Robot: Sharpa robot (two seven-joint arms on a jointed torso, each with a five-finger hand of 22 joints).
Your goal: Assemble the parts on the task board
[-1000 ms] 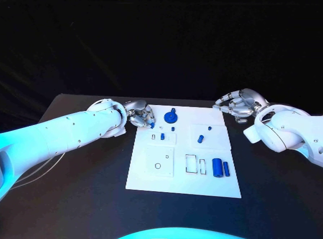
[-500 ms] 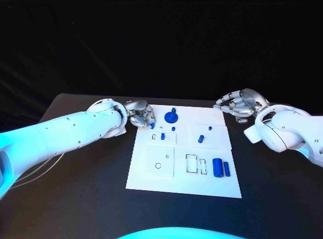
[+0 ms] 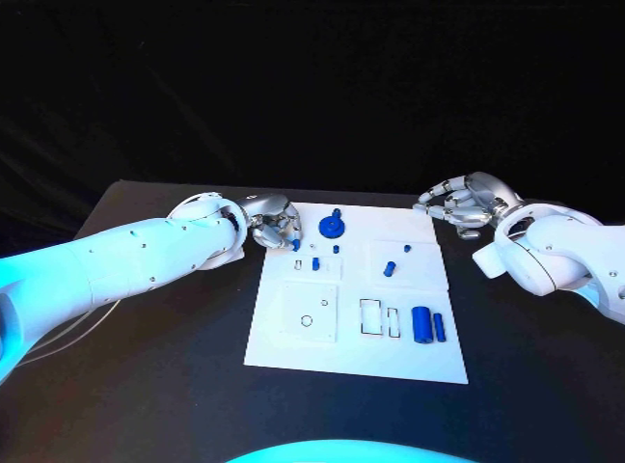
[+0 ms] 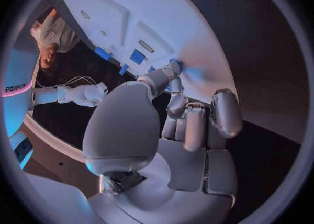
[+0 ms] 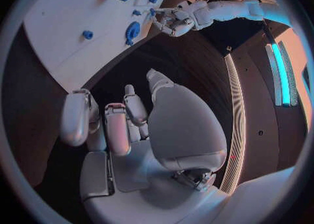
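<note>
From my seat, starting at nine o'clock in the head view, my left hand [image 3: 272, 228] sits over the far left corner of the white task board [image 3: 292, 352]. It pinches a small blue part [image 3: 296, 245] between its fingertips [image 4: 171, 71], while the other fingers curl in beside it. In the left wrist view I can see that pinch close above the board's edge, though I cannot tell whether the part touches the board.

The board lies in the middle of the black tabletop [image 3: 160, 367]. Toward its twelve o'clock edge rests a blue disc with a stem [image 3: 332, 227]. Just below that, near the centre, are two little blue pegs [image 3: 315, 262], and to their right a slanted blue peg [image 3: 388, 269] with a smaller one [image 3: 404, 250] above it. Toward four o'clock on the board stand two longer blue cylinders [image 3: 421, 325] side by side, next to white rectangular outlines. A square plate with a small ring [image 3: 305, 320] sits at seven o'clock.

At three o'clock my right hand [image 3: 466, 204] hangs off the board's far right corner, over bare tabletop, fingers loosely curled and holding nothing.

The only writing I can find is on a pale band at the rim of the left wrist view, and it is too small to read.
</note>
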